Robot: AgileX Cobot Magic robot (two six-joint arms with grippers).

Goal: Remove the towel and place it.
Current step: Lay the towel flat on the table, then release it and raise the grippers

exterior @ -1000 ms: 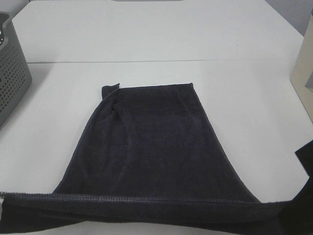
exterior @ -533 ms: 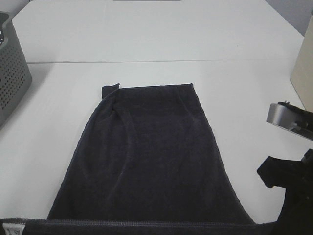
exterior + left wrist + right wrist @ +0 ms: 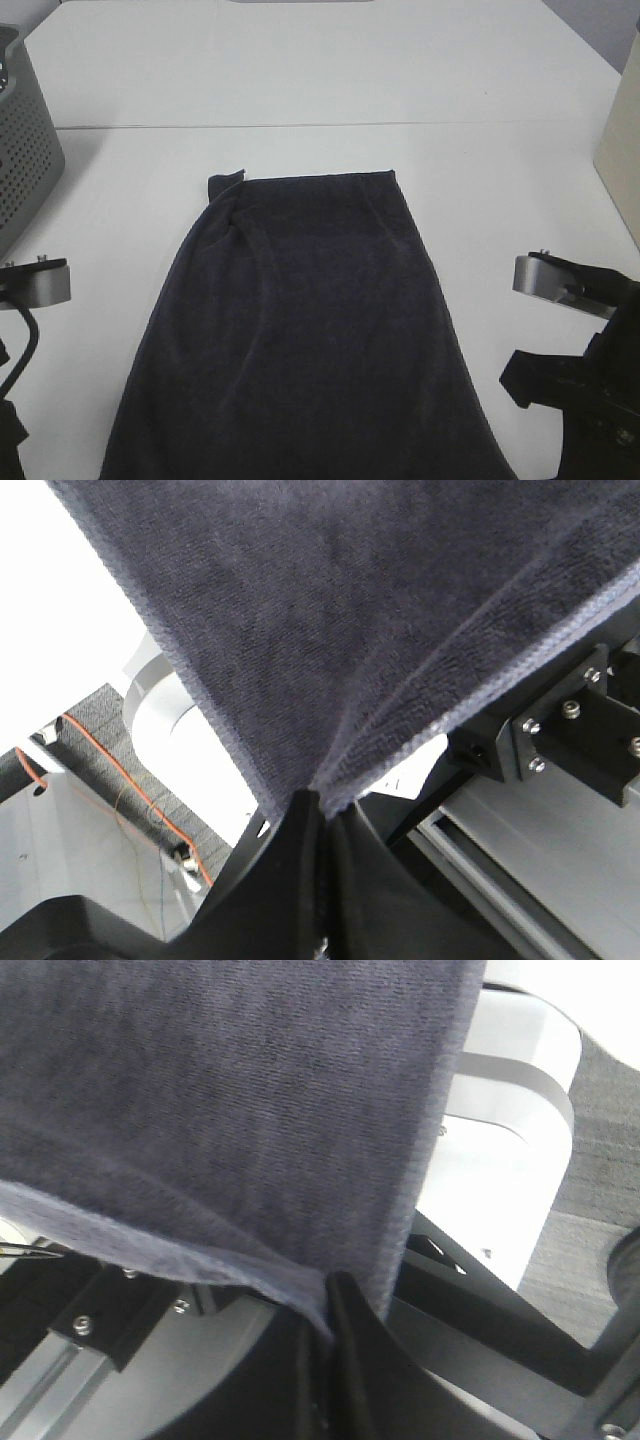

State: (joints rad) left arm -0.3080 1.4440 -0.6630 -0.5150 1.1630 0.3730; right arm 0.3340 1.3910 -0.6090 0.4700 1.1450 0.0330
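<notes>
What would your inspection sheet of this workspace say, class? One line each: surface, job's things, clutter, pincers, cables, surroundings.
Surface: white table, seam across it.
Job's things: dark towel spread lengthwise, far left corner crumpled.
Clutter: grey perforated basket at left edge; beige object at right edge.
Pincers: left pincer and right pincer each shut on a near towel corner.
Cables: black cable by left arm; orange wire in left wrist view.
Surroundings: grey floor.

towel (image 3: 310, 330): dark navy terry cloth, long rectangle, stitched hems
pose: spread lengthwise down the middle of the white tabletop (image 3: 300, 80); far hem straight across, near end runs out of view
far-left corner: crumpled, a small tab sticking out
near corners: one pinched in the left gripper (image 3: 318, 805), one in the right gripper (image 3: 328, 1295); cloth fans out taut from each
</notes>
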